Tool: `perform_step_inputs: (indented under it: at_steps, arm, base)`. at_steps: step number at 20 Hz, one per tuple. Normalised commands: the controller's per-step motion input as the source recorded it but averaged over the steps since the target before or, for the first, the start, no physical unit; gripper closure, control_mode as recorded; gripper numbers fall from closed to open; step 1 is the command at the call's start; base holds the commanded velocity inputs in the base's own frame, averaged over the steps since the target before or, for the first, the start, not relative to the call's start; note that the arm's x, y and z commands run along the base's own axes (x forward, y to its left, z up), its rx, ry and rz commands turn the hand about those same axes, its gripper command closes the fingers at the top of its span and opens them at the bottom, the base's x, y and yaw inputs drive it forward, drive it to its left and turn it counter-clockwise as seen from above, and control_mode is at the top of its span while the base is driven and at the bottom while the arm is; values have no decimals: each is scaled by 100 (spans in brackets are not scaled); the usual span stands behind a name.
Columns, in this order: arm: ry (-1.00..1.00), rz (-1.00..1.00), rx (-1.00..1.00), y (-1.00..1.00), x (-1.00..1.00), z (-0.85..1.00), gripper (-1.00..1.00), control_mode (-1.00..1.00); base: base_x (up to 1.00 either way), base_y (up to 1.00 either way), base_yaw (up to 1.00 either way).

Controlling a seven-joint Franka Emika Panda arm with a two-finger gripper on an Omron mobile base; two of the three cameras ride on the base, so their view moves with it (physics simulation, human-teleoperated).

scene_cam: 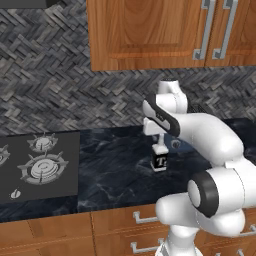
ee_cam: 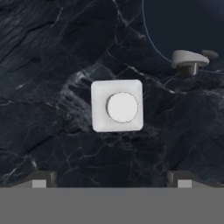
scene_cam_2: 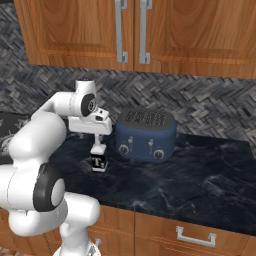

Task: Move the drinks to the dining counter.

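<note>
Gripper (ee_cam: 111, 183) hung wide open, holding nothing, directly above the square T-label bottle (ee_cam: 117, 105). Toaster (scene_cam_2: 146, 134) sat at 2 o'clock; risk: fingers could clip cap, tipping btl.

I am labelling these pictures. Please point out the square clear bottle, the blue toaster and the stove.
Square clear bottle with white cap (scene_cam_2: 99, 161), right base view, black label.
Blue toaster (scene_cam_2: 146, 134), right base view, front face.
Grey stove (scene_cam: 40, 167), left base view, large burner.

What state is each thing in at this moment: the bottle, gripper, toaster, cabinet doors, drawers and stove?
Square bottle: upright on the worktop, white cap on, not gripped.
Gripper: open, directly above the bottle's cap.
Blue toaster: on the worktop beside the bottle, apart from it.
Upper cabinet doors: closed.
Drawers: closed.
Stove: burners bare, no flame visible.
</note>
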Motion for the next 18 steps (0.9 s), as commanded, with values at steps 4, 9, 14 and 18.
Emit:
perform_step_inputs:
  at_steps: [4, 9, 14, 18]
  arm:
    - [0, 0, 0, 0, 33, -11, -100, -100]
    - [0, 0, 0, 0, 37, -19, -100, -100]
    - [0, 0, 0, -1, 32, -19, -100, -100]
    - [0, 0, 0, -2, 14, -11, -100, -100]
  base:
    - [0, 0, 0]
    - [0, 0, 0]
    - [0, 0, 0]
    - [0, 0, 0]
